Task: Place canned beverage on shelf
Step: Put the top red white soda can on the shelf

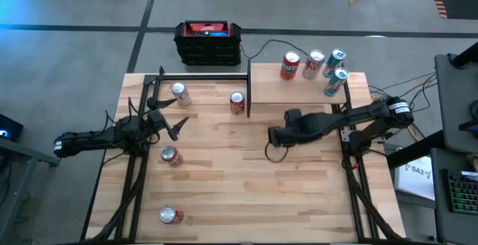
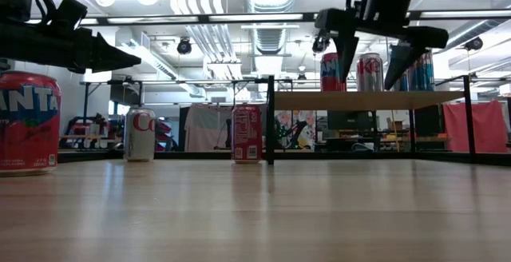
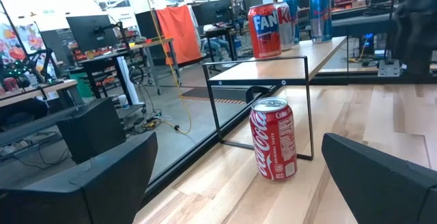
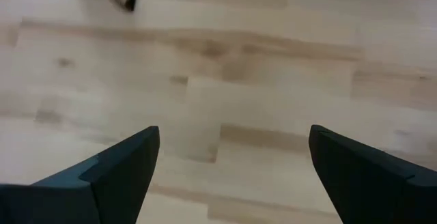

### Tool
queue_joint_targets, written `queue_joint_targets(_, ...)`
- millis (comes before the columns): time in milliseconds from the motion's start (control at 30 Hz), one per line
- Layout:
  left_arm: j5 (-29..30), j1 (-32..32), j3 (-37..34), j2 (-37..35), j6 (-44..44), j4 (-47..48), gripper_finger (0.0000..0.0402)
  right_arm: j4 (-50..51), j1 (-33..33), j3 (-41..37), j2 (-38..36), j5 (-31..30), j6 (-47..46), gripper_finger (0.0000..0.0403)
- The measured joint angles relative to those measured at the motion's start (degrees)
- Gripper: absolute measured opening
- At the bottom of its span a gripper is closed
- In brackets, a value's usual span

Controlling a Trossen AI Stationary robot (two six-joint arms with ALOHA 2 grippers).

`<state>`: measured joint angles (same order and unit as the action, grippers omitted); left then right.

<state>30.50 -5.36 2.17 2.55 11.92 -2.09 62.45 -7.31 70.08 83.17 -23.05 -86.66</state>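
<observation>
Nearest the front edge of the table (image 1: 246, 193) a red can (image 1: 170, 214) stands alone on the left side. Farther in, a second red can (image 1: 171, 155) stands just in front of the left arm; in the low view this is the Fanta can (image 2: 28, 123) at the picture's left edge.

Left pincer (image 1: 166, 118) hovers above the table on the left side, fingers spread wide, nothing between them. Its wrist camera looks toward a Coca-Cola can (image 3: 274, 138) standing upright on the table, just beside the near black post of the shelf (image 1: 306, 83).

Right pincer (image 1: 275, 149) hangs over the middle of the table, pointing down at bare wood, fingers wide apart, holding nothing.

Beyond the left pincer a silver can (image 1: 179, 94) stands near the back left; the Coca-Cola can is to its right, touching or nearly touching the shelf frame.

The shelf occupies the back right of the table. Four cans stand on its board: an orange-red Fanta can (image 1: 290, 66), a silver can with red lettering (image 1: 313, 63), and two slim blue cans (image 1: 335, 72).

Behind the table, on the floor, sits a black-and-red box (image 1: 208, 42).
</observation>
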Motion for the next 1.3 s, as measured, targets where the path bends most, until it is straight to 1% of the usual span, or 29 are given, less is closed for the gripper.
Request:
queue_joint_targets(267,-0.02,0.01,0.01,0.00,0.00,0.01,0.0399,-5.49,-12.77,0.00,3.49,-8.80,-7.06,0.0359)
queue_joint_targets(333,-0.02,0.01,0.02,-0.01,0.00,0.02,0.0399,-6.91,-15.47,0.00,4.35,-10.13,-6.94,0.0359)
queue_joint_targets(433,-0.02,0.01,0.00,0.00,0.00,0.02,0.0399,-10.39,-18.89,0.00,6.06,-11.43,-3.78,0.0359)
queue_joint_targets(567,-0.02,0.01,0.02,0.00,0.01,0.01,0.0399,-10.16,-21.87,-0.07,7.22,-16.15,-2.07,0.0359)
queue_joint_targets(633,-0.02,-0.01,0.00,0.00,0.00,0.01,0.0399,-13.15,-22.74,-0.07,7.69,-19.69,1.75,0.0359)
queue_joint_targets(667,-0.02,0.00,0.00,0.00,0.00,0.02,0.0399,-14.81,-23.10,-0.07,7.87,-21.81,5.16,0.0359)
queue_joint_targets(733,-0.01,-0.01,0.01,0.00,0.00,0.00,0.0399,-18.62,-23.47,-0.07,8.20,-25.84,14.26,0.0359)
queue_joint_targets(800,-0.02,0.01,0.02,0.00,0.00,0.02,0.0399,-21.81,-23.66,-0.07,7.84,-27.94,22.13,0.0359)
queue_joint_targets(867,-0.01,-0.01,0.01,0.00,0.00,0.00,0.0399,-23.91,-23.71,-0.07,6.85,-27.92,25.84,0.0359)
queue_joint_targets(933,0.00,-0.01,0.00,0.00,0.00,0.01,0.0399,-25.78,-23.42,-0.01,5.98,-26.51,28.16,0.0359)
queue_joint_targets(1067,-0.02,-0.01,0.00,0.00,0.02,-0.02,0.0399,-26.00,-22.47,-0.93,3.38,-24.52,32.59,0.0359)
queue_joint_targets(1100,0.00,0.01,0.01,0.00,0.00,0.02,0.0399,-26.39,-22.25,-1.93,1.82,-24.50,33.83,0.0359)
queue_joint_targets(1167,-0.01,-0.01,0.01,0.00,0.00,0.00,0.0399,-30.52,-22.01,-5.49,-2.32,-24.58,36.30,0.0359)
queue_joint_targets(1300,-0.02,-0.01,0.02,0.00,0.00,0.00,0.0399,-47.56,-21.81,-18.73,-11.35,-24.62,46.79,0.0359)
